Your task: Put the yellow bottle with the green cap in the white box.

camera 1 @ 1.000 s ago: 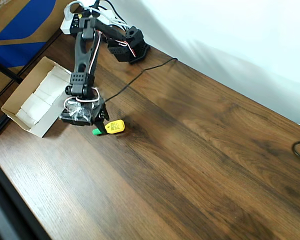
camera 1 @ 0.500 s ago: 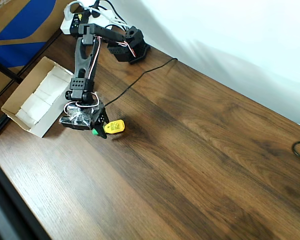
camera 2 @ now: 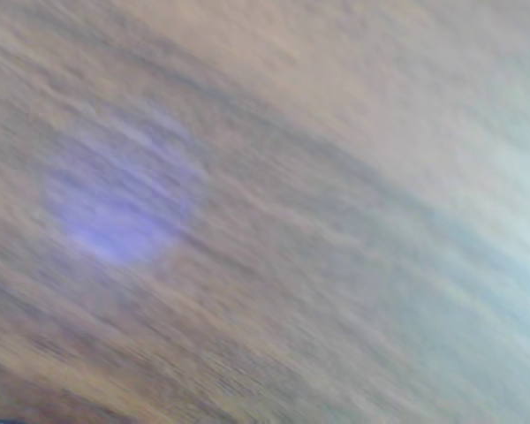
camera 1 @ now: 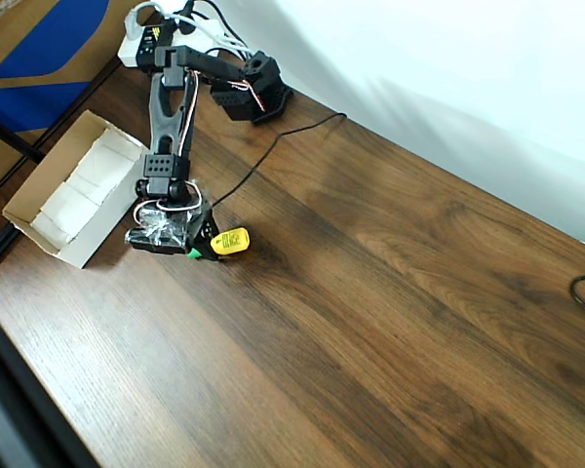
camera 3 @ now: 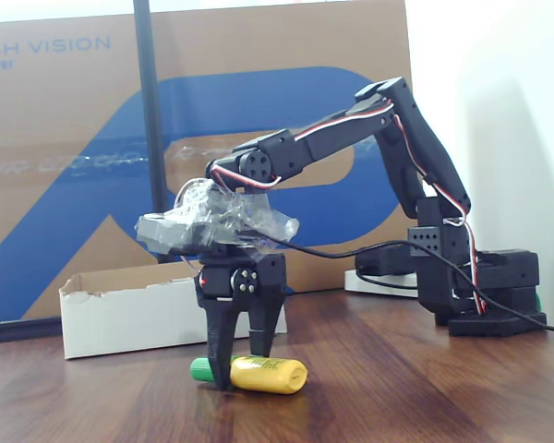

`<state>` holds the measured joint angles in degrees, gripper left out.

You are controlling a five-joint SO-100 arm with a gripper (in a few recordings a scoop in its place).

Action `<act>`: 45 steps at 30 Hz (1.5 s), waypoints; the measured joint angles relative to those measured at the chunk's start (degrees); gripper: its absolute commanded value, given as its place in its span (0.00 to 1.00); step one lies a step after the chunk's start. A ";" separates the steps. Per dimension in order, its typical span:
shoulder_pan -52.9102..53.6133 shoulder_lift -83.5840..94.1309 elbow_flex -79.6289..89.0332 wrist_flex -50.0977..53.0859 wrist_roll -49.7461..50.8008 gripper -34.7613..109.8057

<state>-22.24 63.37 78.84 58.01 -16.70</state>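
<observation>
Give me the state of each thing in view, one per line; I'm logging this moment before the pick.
yellow bottle with the green cap: lying on its side on the table, cap on, outside the box.
white box: open-topped, upright on the table, bottle not in it.
gripper: lowered over the bottle's cap end, fingers straddling it; whether they are clamped cannot be told.
wrist view: blurred.

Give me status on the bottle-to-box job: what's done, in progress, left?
Done: the gripper has reached the yellow bottle, its fingers down on either side near the green cap.
In hand: the grasp; the bottle lies on its side on the table, not lifted. Whether the fingers have closed on it I cannot tell.
Left: lift, carry to the white box and release; the bottle is not in it.
</observation>
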 measured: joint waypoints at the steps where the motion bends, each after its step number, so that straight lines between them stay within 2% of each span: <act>1: 0.00 0.00 0.35 0.00 -0.70 0.28; 3: 0.00 0.09 0.79 0.00 -1.23 0.24; 17: 1.32 4.48 5.89 0.00 -1.41 0.24; 30: 7.21 26.10 15.29 0.97 -0.70 0.24; 39: 15.29 45.09 21.53 1.93 5.01 0.24; 45: 26.02 48.43 21.45 1.85 10.90 0.24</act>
<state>3.78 111.80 100.28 59.85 -5.80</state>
